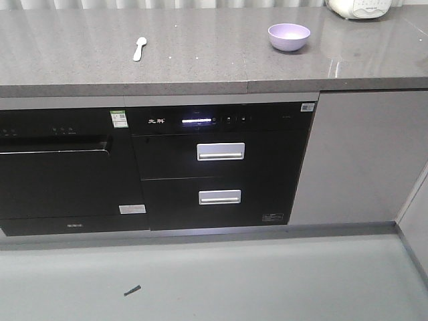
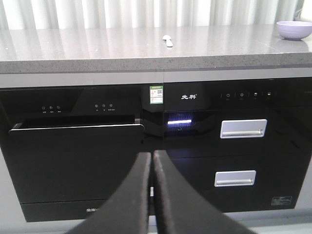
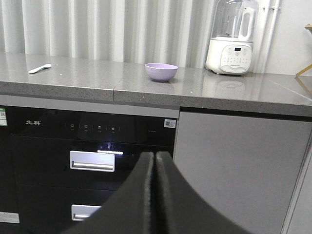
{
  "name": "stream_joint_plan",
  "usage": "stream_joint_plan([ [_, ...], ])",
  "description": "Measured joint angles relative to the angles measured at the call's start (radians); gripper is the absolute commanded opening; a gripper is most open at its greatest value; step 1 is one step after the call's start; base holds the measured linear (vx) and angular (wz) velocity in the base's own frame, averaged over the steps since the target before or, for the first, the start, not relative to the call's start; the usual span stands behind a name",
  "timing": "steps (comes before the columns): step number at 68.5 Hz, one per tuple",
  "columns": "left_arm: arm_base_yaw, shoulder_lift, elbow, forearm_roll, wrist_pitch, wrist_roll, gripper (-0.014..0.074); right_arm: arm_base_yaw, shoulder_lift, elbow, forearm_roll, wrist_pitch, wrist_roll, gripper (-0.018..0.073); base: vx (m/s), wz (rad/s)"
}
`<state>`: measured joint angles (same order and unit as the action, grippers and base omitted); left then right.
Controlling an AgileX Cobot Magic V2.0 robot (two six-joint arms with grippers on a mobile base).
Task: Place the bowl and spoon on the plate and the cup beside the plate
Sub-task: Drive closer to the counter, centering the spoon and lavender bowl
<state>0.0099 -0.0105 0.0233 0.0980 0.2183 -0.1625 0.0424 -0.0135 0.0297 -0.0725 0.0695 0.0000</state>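
Note:
The lavender bowl [image 1: 289,36] stands upright on the grey countertop [image 1: 200,67], right of centre; it also shows as the bowl [image 2: 294,29] and the bowl [image 3: 161,71]. The pale spoon [image 1: 139,47] lies on the counter to its left, also seen as the spoon [image 2: 168,40] and the spoon [image 3: 39,68]. Plate and cup are out of view. My left gripper [image 2: 151,155] is shut with nothing in it, low in front of the black appliances. My right gripper [image 3: 155,155] is shut and empty too, below counter height. Neither gripper shows in the front view.
Under the counter sit a black dishwasher [image 1: 63,167] with its door slightly ajar and a black drawer unit [image 1: 221,164] with two silver handles. A white appliance [image 3: 230,41] stands at the counter's back right. A grey cabinet panel [image 1: 361,157] is right of the drawers.

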Motion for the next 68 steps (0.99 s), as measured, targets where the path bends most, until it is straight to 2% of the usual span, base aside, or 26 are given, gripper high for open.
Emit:
stream_joint_plan([
  [68,0.000,0.000,0.000,0.000,0.000,0.000,-0.0006,0.000,0.000,0.000,0.000,0.000,0.000,-0.0006,0.17,0.03],
])
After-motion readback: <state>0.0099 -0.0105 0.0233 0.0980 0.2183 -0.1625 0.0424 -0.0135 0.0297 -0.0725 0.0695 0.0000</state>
